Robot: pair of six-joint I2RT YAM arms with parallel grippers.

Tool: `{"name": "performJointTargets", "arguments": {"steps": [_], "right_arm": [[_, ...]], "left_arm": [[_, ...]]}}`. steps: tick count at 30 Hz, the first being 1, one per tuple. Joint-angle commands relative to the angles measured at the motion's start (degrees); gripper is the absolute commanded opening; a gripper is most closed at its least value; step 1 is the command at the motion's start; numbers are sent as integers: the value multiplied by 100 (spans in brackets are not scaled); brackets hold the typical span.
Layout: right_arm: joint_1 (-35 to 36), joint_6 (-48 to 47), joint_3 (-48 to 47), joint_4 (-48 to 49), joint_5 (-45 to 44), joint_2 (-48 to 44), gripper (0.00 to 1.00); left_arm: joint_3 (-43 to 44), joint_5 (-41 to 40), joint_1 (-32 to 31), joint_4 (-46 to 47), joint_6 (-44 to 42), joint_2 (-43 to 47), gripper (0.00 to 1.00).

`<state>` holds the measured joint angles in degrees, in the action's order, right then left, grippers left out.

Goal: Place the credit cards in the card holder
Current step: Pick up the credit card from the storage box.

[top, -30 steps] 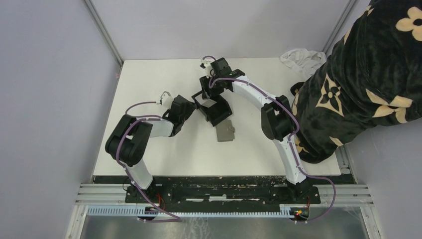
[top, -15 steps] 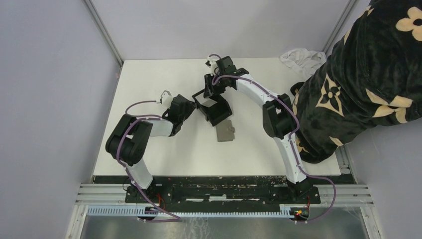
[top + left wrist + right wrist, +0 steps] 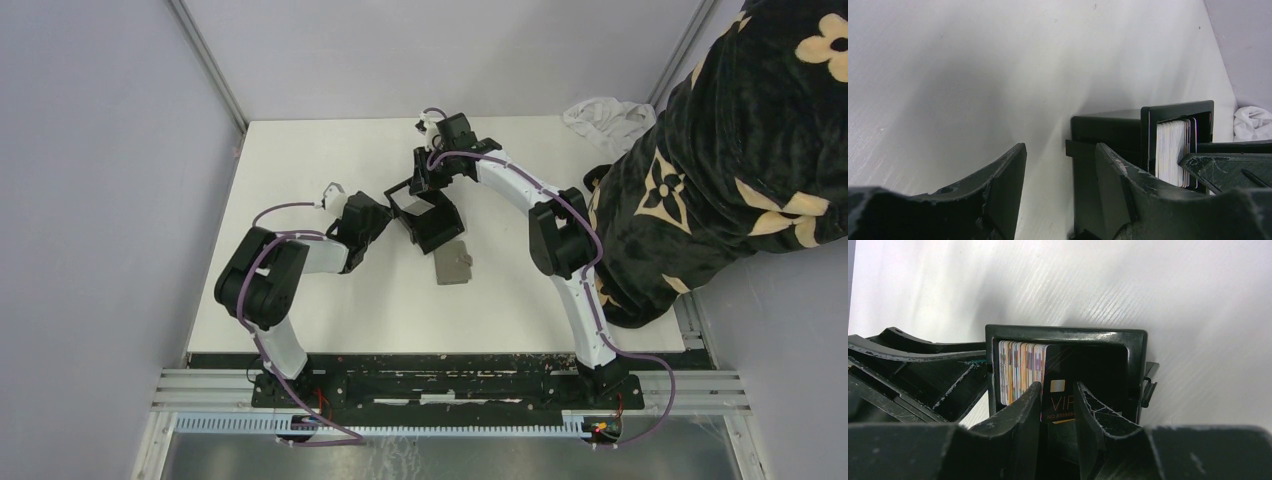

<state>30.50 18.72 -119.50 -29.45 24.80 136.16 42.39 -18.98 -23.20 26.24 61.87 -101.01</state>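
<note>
The black card holder [image 3: 440, 235] stands mid-table with a stack of credit cards [image 3: 1020, 370] upright along one wall, also seen in the left wrist view [image 3: 1173, 150]. A black VIP card [image 3: 1060, 390] with a gold chip stands in front of the stack. My right gripper [image 3: 1057, 386] hovers over the holder's far side [image 3: 425, 182]; its jaws are narrow but apart and grip nothing. My left gripper [image 3: 1060, 146] is open at the holder's left wall [image 3: 1108, 127], one finger against it. A grey card wallet [image 3: 453, 265] lies flat on the table just in front of the holder.
A crumpled white cloth [image 3: 605, 115] lies at the table's back right corner. Black flower-patterned plush fabric bulges over the right edge. Grey walls close in the left and back sides.
My right gripper has pulled slightly back and to the right from the holder, and its jaws have narrowed. The left arm, the holder and the grey card wallet have not moved.
</note>
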Motion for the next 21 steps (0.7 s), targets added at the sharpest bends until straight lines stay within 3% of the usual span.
{"name": "performJointTargets", "arguments": {"steps": [1,21], "right_arm": [[111,53,29,65,200,-426,35],[121,-87,176,-12,-124,-786,26]], "left_arm": [[138,167,-14,364,-170,-15,60],[120,202,-9,373,-166,-45,60]]}}
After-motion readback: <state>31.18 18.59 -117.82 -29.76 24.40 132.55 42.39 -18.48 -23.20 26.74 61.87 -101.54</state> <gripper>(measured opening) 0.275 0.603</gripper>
